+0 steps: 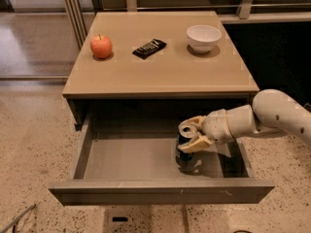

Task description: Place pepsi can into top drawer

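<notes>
The top drawer of the tan-topped cabinet is pulled wide open and shows a plain grey floor. The pepsi can, dark blue with a silver top, stands upright on the drawer floor right of the middle. My gripper reaches in from the right on a white arm. Its two tan fingers close around the can's upper part, one behind it and one in front. The can's base seems to rest on the drawer floor.
On the cabinet top sit a red apple at the left, a black flat packet in the middle and a white bowl at the right. The drawer's front panel juts toward the camera over speckled floor.
</notes>
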